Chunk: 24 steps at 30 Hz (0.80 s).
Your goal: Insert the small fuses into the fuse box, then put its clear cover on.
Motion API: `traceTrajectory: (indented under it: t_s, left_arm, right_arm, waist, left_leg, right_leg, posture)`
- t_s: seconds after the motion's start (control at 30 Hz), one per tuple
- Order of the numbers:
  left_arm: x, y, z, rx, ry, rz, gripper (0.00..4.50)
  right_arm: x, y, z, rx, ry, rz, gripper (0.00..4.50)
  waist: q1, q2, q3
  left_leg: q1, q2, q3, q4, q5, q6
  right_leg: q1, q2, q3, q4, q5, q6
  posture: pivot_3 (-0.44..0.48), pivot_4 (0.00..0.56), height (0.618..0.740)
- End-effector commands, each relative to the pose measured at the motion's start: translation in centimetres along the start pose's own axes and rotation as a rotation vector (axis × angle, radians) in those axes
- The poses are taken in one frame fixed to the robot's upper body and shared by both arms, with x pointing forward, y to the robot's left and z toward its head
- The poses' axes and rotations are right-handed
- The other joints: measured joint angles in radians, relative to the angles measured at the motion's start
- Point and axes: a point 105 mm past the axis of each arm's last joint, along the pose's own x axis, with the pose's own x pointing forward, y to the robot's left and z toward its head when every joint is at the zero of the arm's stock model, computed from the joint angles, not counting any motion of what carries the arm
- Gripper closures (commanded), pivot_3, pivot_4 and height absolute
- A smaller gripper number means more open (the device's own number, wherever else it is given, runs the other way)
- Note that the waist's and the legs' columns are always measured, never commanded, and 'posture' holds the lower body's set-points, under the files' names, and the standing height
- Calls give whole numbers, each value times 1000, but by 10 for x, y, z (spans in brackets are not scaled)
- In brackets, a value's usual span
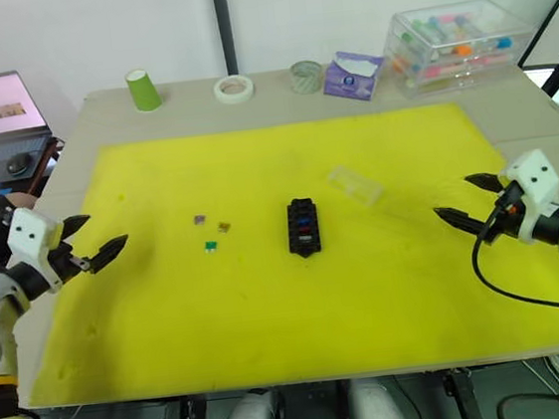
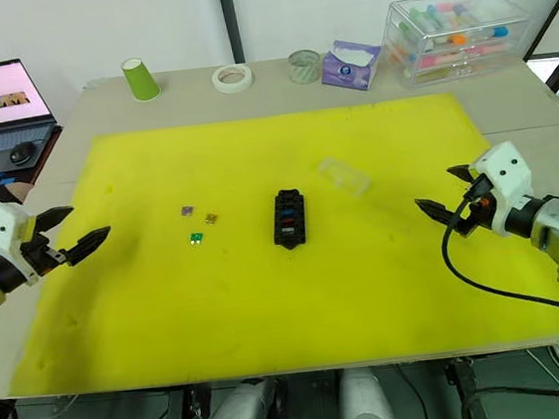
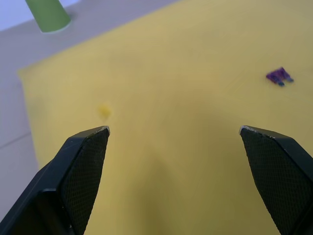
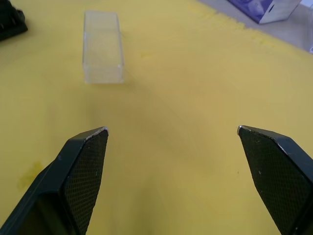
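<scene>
Both claws were released and empty: left gripper point(image 1: 88, 244) hung over the left edge of the yellow mat point(image 1: 273, 340), right gripper point(image 1: 469, 200) over the right edge, each well apart from the parts.

Fuse box point(image 1: 303, 226) lay near mat centre, long axis running away from the robot, slots up, with a few slots apparently already filled in red and blue. Three loose fuses sat left of it: purple fuse point(image 1: 200, 219), brown fuse point(image 1: 224, 226), green fuse point(image 1: 210, 246). Clear cover point(image 1: 356, 184) lay right of and beyond the box, long axis angled diagonally.

Risks, as I judged them — the fuses were tiny and lay flat, so a pinch could skid or flick them; the cover was hard to see and easy to knock.
</scene>
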Motion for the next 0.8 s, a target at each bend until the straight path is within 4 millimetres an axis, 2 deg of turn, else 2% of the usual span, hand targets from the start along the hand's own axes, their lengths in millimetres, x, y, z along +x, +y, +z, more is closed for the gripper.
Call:
traceTrajectory:
  t_s: [0.03,0.13,0.27,0.4,0.47,0.5,0.57,0.67,0.8]
  left_arm:
    - [-5,5,19,-3,-46,5,0]
    - [-8,9,23,-160,-10,15,0]
    - [-12,3,26,-403,45,-11,0]
    - [-15,-13,38,-702,45,-152,0]
    - [-13,-19,40,-877,102,-190,0]
    - [-11,-22,39,-937,129,-203,0]
    - [-6,-27,38,-994,166,-223,0]
    - [10,-31,47,-1150,126,-301,0]
    - [33,-45,48,-1278,156,-396,0]
  right_arm:
    - [1,2,29,-73,-64,4,37]
    - [20,31,72,-139,-169,111,37]
    - [35,92,122,-168,-295,367,37]
    - [40,143,147,-200,-350,570,37]
    - [40,174,154,-242,-362,699,37]
    - [41,183,157,-252,-367,730,37]
    - [45,189,163,-248,-382,744,37]
    - [54,188,174,-228,-419,722,37]
    - [60,186,170,-215,-405,710,37]
  waist:
    - [0,0,0]
    - [-8,1,0]
    - [-10,1,0]
    - [2,0,0]
    - [5,-1,0]
    - [6,-1,0]
    - [2,-2,0]
    - [0,-2,0]
    - [-6,-4,-2]
  left_leg:
    - [0,0,0,0,0,0]
    - [0,0,0,0,0,0]
    - [0,1,0,-2,0,0]
    - [-1,1,-1,0,0,0]
    - [-1,0,-2,1,0,0]
    - [-1,0,-3,1,0,0]
    - [-1,0,-3,2,0,0]
    - [-1,-1,-3,2,0,0]
    - [-1,-1,-3,2,0,0]
  right_leg:
    - [0,0,0,0,0,0]
    - [-1,0,0,0,0,0]
    - [-2,1,1,1,0,0]
    - [-1,1,0,0,0,0]
    - [0,1,0,0,0,0]
    - [0,1,-1,0,0,0]
    - [0,1,-1,1,0,0]
    - [-1,0,-1,3,0,0]
    - [-2,1,-2,5,0,0]
  posture:
    - [0,150,740]
    - [0,150,740]
    - [0,150,740]
    - [0,150,740]
    - [0,150,740]
    - [0,150,740]
    - [0,150,740]
    - [0,150,740]
    - [0,150,740]
